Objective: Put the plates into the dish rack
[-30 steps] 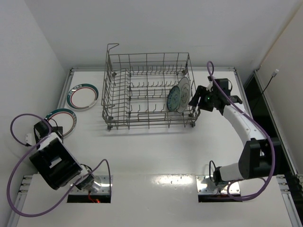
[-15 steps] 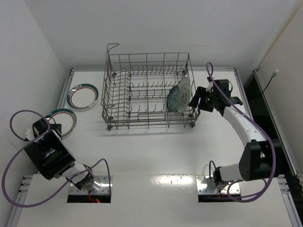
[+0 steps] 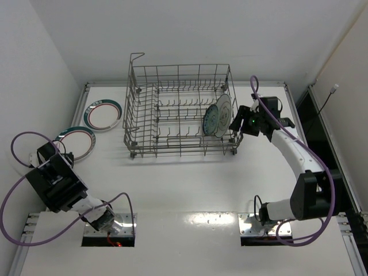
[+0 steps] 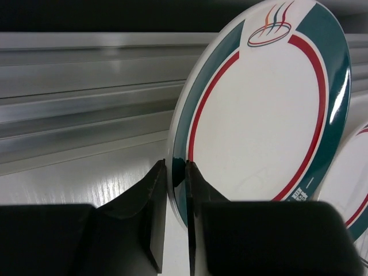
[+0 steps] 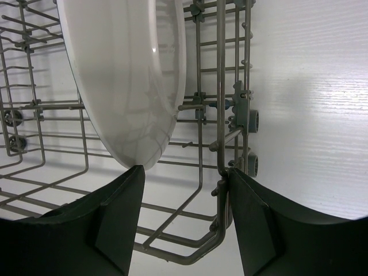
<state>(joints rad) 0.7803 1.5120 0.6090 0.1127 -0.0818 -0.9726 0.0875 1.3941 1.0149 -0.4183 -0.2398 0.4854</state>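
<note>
Two white plates with green-and-red banded rims lie on the table at the left, one [image 3: 103, 114] further back and one [image 3: 76, 144] nearer. My left gripper [image 3: 61, 154] is shut on the nearer one; in the left wrist view its fingers [image 4: 178, 172] pinch the green rim of that plate [image 4: 259, 115] from both faces. The grey wire dish rack [image 3: 172, 86] holds a small teal-blue plate [image 3: 211, 121] and a white plate [image 3: 223, 107] standing upright at its right end. My right gripper [image 3: 240, 123] is open just outside that end, with the white plate [image 5: 126, 75] ahead of its jaws [image 5: 184, 178], which hold nothing.
The second banded plate's rim [image 4: 357, 190] shows at the right edge of the left wrist view. An aluminium rail [image 4: 86, 63] runs along the table edge behind the plates. The rack's end wire [image 5: 221, 86] stands close to my right gripper's right finger [image 5: 259, 224].
My left gripper has closed from wide open onto the nearer banded plate's rim, and the left arm has shifted forward. The right arm has not moved.
</note>
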